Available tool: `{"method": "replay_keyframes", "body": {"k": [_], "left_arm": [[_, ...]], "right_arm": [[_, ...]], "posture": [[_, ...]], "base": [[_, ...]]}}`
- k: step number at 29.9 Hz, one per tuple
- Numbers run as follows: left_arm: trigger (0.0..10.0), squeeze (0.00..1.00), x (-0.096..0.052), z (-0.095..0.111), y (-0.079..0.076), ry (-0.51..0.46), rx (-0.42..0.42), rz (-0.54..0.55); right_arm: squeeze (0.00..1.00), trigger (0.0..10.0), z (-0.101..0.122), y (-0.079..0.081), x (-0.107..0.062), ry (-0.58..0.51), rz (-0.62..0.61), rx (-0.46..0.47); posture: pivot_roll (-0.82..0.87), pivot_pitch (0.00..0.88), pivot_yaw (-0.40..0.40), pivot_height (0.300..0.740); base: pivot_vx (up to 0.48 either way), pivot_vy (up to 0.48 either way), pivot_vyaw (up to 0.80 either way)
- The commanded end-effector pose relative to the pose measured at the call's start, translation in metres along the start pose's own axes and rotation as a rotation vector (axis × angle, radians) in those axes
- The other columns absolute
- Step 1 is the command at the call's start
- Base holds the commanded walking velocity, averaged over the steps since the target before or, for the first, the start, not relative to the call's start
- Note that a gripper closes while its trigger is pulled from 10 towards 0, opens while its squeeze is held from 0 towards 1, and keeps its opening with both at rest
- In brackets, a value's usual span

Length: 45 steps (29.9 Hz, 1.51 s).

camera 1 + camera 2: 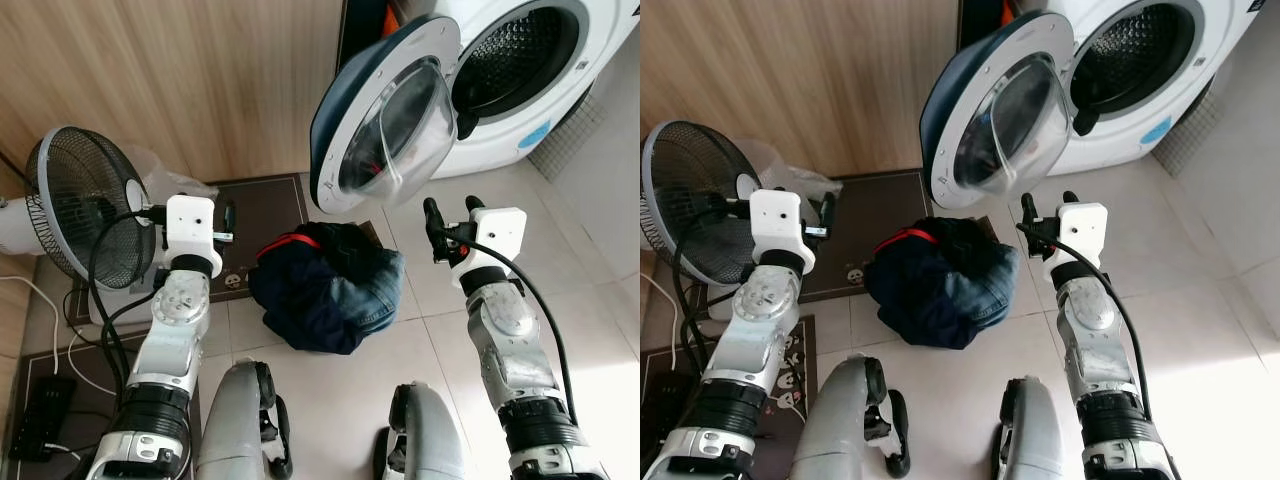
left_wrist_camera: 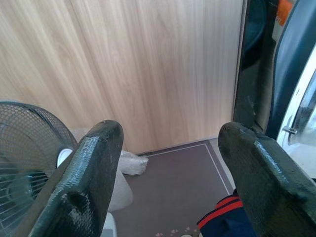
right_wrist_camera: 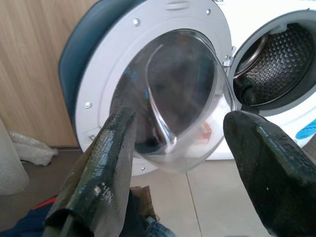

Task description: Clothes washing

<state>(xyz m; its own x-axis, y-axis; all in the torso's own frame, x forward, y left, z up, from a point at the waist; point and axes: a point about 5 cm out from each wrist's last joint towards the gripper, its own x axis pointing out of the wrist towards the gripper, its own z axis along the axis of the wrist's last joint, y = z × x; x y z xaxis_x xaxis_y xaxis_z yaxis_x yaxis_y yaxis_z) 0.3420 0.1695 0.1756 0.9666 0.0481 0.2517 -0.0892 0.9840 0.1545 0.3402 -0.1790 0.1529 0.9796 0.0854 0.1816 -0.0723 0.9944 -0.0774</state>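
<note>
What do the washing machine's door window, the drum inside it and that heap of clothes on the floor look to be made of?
The door window looks like clear glass or plastic: see-through, with glints along its bulging rim. The drum seems to be metal, dark grey with a regular dimpled pattern. The heap of clothes is soft fabric: faded blue folds that look like denim, plus darker navy cloth with a red stripe.

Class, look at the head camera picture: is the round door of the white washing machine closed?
No, the round glass-windowed door of the white washing machine stands swung wide open, leaving the dark perforated metal drum exposed.
</note>
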Motion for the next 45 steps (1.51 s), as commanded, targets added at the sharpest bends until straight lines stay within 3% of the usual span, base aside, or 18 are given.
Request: {"method": "replay_keyframes", "body": {"k": [1, 39, 45], "left_arm": [[10.0, 0.00, -0.0011, -0.0035, -0.0051, 0.025, -0.007, -0.010], [10.0, 0.00, -0.0049, -0.0083, -0.0096, 0.050, -0.020, -0.013], [10.0, 0.00, -0.0048, -0.0088, -0.0100, 0.052, -0.021, -0.017]], "right_arm": [[0.00, 10.0, -0.0031, -0.0037, -0.0038, 0.011, -0.007, -0.003], [0.00, 10.0, -0.0040, -0.0031, -0.0025, 0.039, 0.019, 0.000], [0.00, 10.0, -0.0040, -0.0025, -0.0021, 0.039, 0.022, 0.001]], "posture": [[0.12, 0.292, -0.022, 0.612], [0.10, 0.289, -0.041, 0.612], [0.10, 0.282, -0.038, 0.574]], "base": [[0.000, 0.000, 0.00], [0.000, 0.000, 0.00], [0.000, 0.000, 0.00]]}}
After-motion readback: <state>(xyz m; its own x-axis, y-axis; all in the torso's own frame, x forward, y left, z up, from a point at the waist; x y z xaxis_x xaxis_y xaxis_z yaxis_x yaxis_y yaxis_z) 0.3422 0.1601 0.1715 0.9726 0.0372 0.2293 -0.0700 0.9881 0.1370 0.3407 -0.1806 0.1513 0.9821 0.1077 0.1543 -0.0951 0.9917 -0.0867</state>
